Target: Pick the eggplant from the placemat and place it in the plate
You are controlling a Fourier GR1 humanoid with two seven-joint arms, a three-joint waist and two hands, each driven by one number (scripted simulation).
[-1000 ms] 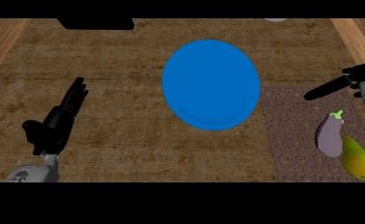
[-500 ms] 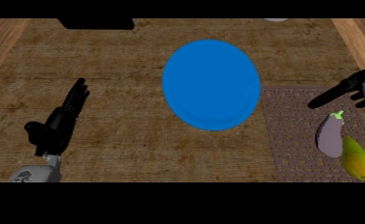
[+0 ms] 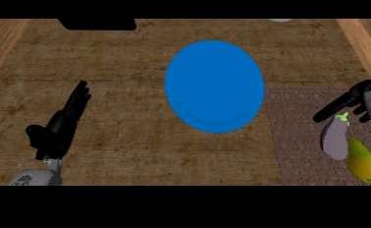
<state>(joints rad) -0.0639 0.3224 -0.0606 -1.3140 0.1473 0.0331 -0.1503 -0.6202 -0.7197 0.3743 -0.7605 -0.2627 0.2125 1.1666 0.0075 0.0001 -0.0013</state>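
Black against the brown wooden surface [image 3: 123, 74], the left robot hand [image 3: 62, 126] rests open at the lower left, fingers straight. A blue plate [image 3: 214, 85] sits centre. At right, the right robot hand [image 3: 346, 105], fingers extended, hovers just above the purple eggplant [image 3: 335, 137], which lies on the placemat [image 3: 301, 138] beside a yellow fruit [image 3: 358, 159].

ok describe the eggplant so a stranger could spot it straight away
Start at the blue plate mid-counter, then go right to the woven placemat. The eggplant lies near its right edge below the right robot hand; it is dull purple with a green cap, unlike the yellow-green item beside it.
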